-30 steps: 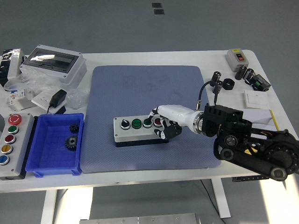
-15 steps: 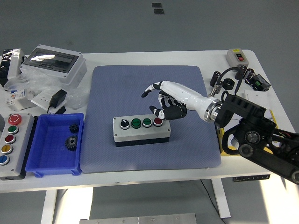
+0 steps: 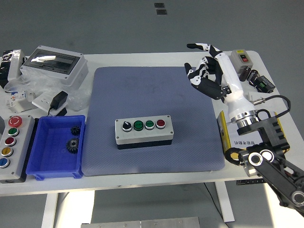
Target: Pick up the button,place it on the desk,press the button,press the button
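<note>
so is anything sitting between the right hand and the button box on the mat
Nothing visible does. The right hand is raised over the far right corner of the blue mat, holding nothing, and only bare mat lies between it and the button box.

The button box lies flat on the blue mat, nearer the table's front edge than its back, long side parallel to that edge (four controls on top: black, green, green, red).

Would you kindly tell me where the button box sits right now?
In the head view, the button box sits mid-mat on the blue mat, right of the blue bin.
</note>
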`<state>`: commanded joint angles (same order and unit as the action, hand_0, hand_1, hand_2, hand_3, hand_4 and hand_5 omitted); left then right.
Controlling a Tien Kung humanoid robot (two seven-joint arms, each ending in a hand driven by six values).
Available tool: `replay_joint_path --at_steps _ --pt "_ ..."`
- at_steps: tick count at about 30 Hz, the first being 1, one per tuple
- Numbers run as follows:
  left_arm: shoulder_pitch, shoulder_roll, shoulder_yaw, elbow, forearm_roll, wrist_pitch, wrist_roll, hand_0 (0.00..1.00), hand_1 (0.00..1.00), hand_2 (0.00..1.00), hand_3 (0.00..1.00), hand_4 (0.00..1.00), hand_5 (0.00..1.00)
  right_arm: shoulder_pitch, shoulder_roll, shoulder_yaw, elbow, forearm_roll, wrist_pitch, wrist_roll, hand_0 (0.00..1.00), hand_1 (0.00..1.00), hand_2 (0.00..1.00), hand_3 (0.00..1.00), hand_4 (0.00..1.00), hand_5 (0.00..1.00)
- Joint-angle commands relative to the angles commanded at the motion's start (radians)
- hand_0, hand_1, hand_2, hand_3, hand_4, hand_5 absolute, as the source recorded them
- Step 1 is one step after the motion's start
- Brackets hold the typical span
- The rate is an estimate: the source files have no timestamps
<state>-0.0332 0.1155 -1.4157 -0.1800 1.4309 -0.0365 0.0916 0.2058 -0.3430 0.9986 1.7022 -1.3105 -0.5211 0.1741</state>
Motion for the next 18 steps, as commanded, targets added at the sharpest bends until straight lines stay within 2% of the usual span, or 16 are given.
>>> replay_joint_path --at_steps 2,4,5,10,11,18 --pt "-0.006 0.001 0.012 0.000 -0.005 0.006 0.003 0.624 0.598 0.547 0.592 0.688 0.242 -0.020 0.006 0.001 -0.010 0.002 -0.038 0.045 0.359 0.610 0.683 0.906 0.953 0.486" --pt "-0.012 0.003 0.031 0.000 -0.016 0.014 0.004 0.624 0.598 0.547 0.592 0.688 0.242 -0.026 0.015 0.002 -0.018 0.000 -0.055 0.073 0.359 0.610 0.683 0.906 0.953 0.486" --pt "-0.015 0.003 0.043 0.000 -0.024 0.018 0.004 0.624 0.598 0.550 0.593 0.687 0.242 -0.027 0.020 0.001 -0.023 0.002 -0.060 0.082 0.795 0.860 0.900 0.998 0.998 0.562" --pt "-0.025 0.009 0.077 0.000 -0.047 0.031 0.011 0.624 0.598 0.550 0.593 0.687 0.242 -0.031 0.028 -0.004 -0.046 0.024 -0.066 0.098 0.795 0.860 0.900 0.998 0.998 0.562" --pt "-0.025 0.010 0.076 0.000 -0.046 0.032 0.017 0.625 0.599 0.552 0.593 0.686 0.244 -0.031 0.028 -0.004 -0.052 0.038 -0.060 0.103 0.849 0.895 0.947 0.998 0.998 0.582" --pt "-0.020 0.016 0.050 0.000 -0.019 0.036 0.053 0.625 0.599 0.551 0.592 0.685 0.251 -0.061 0.059 0.055 -0.092 0.152 0.049 0.146 0.877 0.908 0.948 0.998 0.998 0.586"
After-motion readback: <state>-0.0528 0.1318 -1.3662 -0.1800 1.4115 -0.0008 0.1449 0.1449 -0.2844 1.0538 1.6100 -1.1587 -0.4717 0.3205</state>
